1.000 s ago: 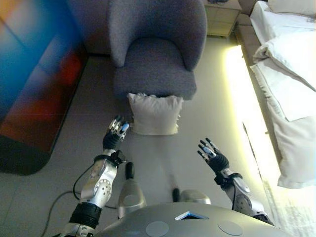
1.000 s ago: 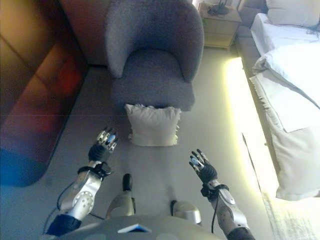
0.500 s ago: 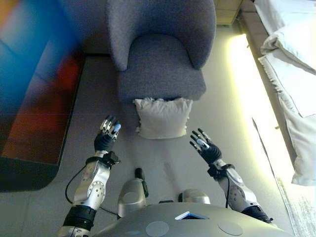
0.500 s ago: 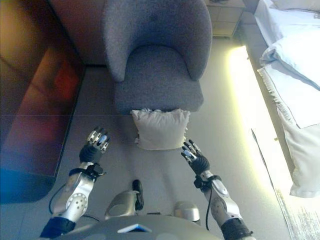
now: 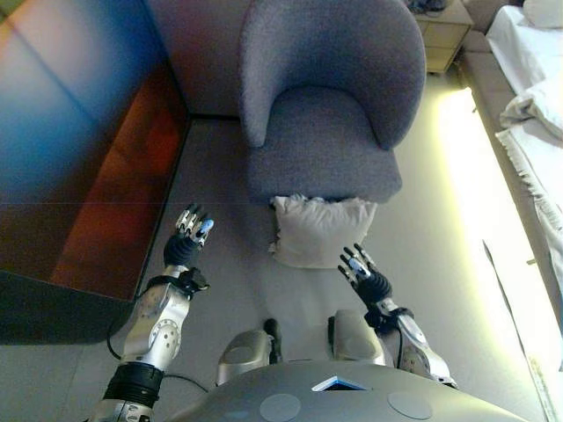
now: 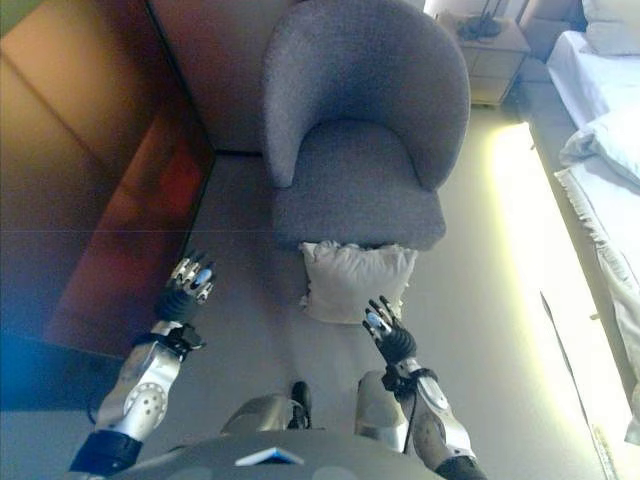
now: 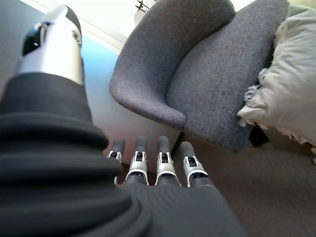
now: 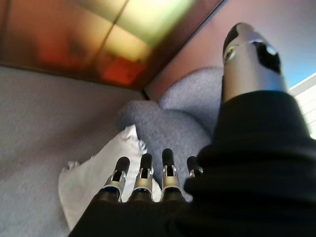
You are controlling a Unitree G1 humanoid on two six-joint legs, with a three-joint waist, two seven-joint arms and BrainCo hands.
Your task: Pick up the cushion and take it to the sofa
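A white fringed cushion (image 5: 318, 230) leans upright on the carpet against the front of a grey armchair (image 5: 327, 114). My right hand (image 5: 365, 277) is open, fingers straight, just in front of the cushion's right lower corner, apart from it. My left hand (image 5: 186, 240) is open and raised well to the cushion's left. The cushion also shows in the right wrist view (image 8: 94, 182) past the fingers (image 8: 143, 177), and at the edge of the left wrist view (image 7: 289, 89).
A dark glossy cabinet (image 5: 79, 158) runs along the left. A bed with white bedding (image 5: 538, 114) lies at the right behind a lit floor strip (image 5: 479, 202). A nightstand (image 5: 440, 31) stands at the back right. Grey carpet (image 5: 220, 176) lies between.
The camera has swung, so the whole scene has shifted right. My right hand has come closer to the cushion's right lower corner. My left hand stays raised and open.
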